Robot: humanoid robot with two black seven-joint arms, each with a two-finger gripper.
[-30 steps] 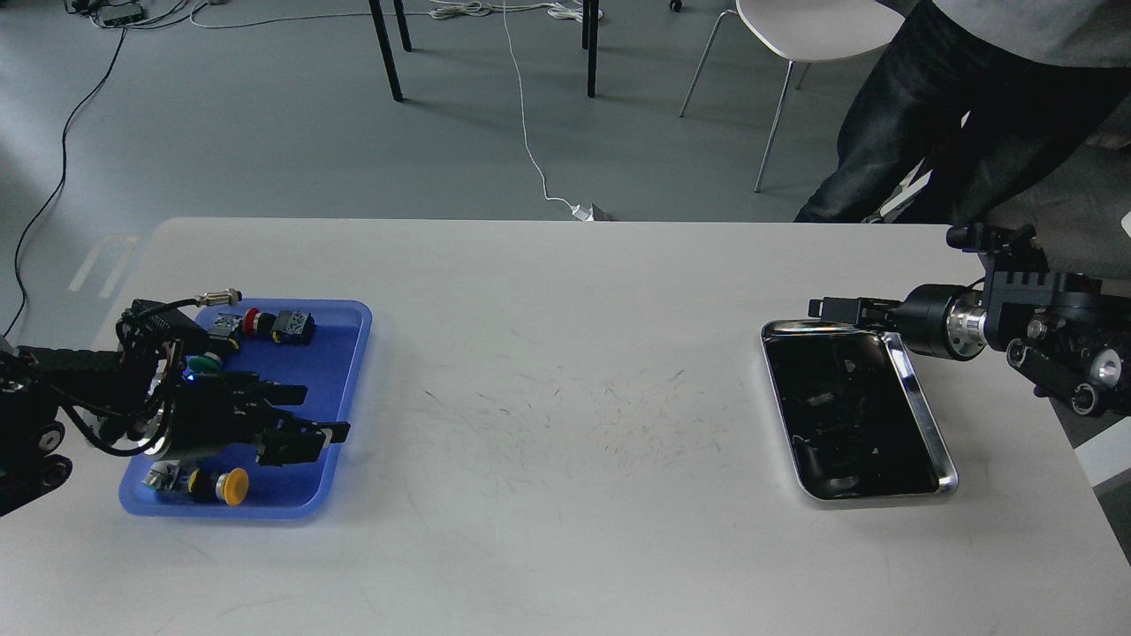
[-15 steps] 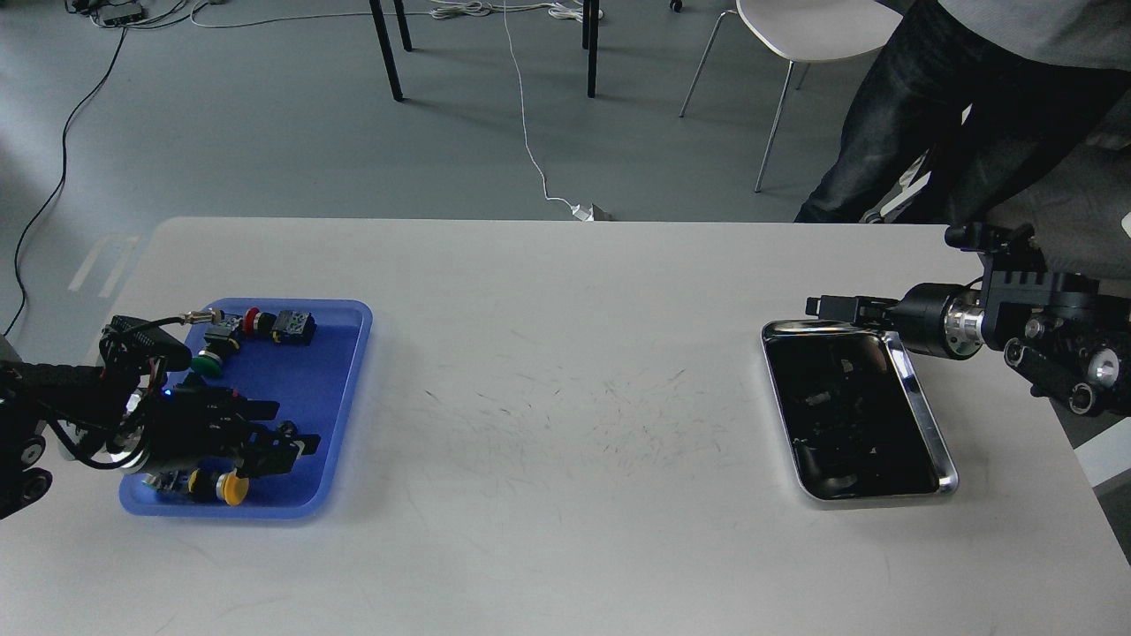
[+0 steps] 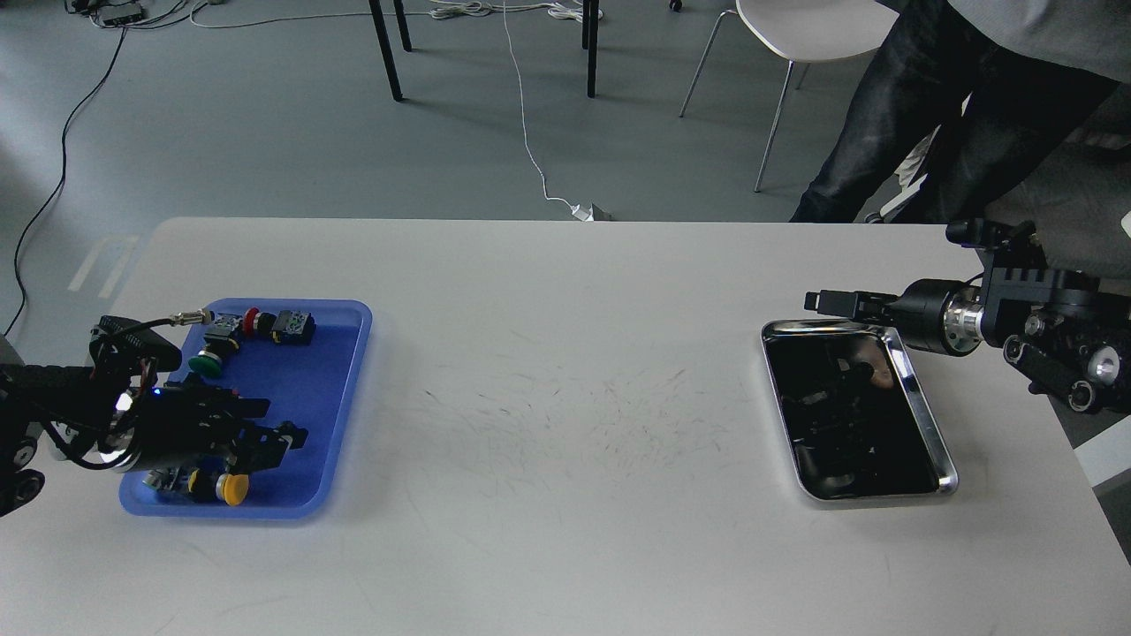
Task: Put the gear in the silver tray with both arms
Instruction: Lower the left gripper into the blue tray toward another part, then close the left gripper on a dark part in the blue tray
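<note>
Left gripper (image 3: pixel 269 433) over blue tray (image 3: pixel 340 397), fingers' state cannot be told | right gripper (image 3: pixel 831 303) by silver tray (image 3: pixel 928 415), undeterminable | risk: neighbouring yellow button (image 3: pixel 233 488) could be knocked.

Beyond the scuffed white tabletop (image 3: pixel 565 530), a grey floor (image 3: pixel 265 132) carries trailing cables (image 3: pixel 528 132), dark table legs (image 3: pixel 385 49) and a white chair (image 3: pixel 808 31).
</note>
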